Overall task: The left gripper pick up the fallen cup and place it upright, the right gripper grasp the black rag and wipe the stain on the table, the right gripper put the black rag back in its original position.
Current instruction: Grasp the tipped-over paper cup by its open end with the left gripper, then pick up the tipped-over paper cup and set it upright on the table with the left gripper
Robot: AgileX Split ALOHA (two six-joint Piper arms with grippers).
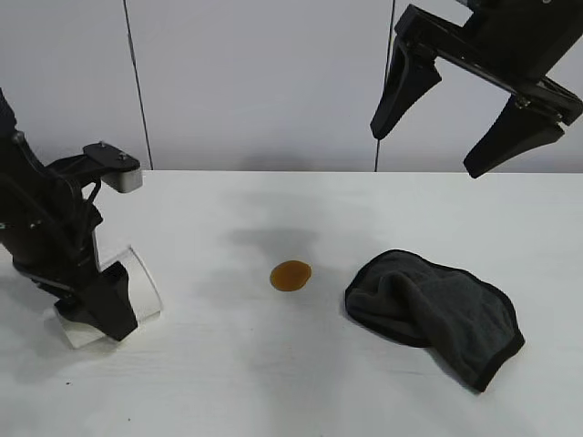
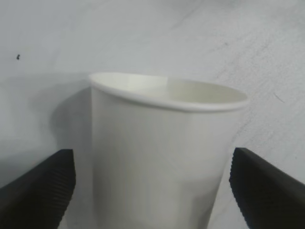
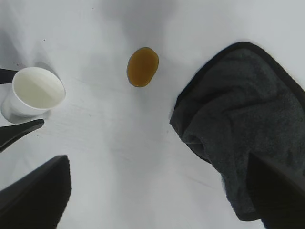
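The fallen cup (image 1: pixel 137 293), smooth white paper with a rolled rim, lies on its side on the faintly mottled white table (image 1: pixel 273 382). The left gripper (image 1: pixel 96 314) is down around it, ribbed black fingers (image 2: pixel 45 191) spread on either side, not clamped. Right of the cup sits the stain (image 1: pixel 291 275), a round brown-orange spot. Further right lies the black rag (image 1: pixel 437 314), crumpled soft cloth with a stitched edge. Beyond it, raised high, the right gripper (image 1: pixel 469 123) hangs with tapered fingers wide apart, empty.
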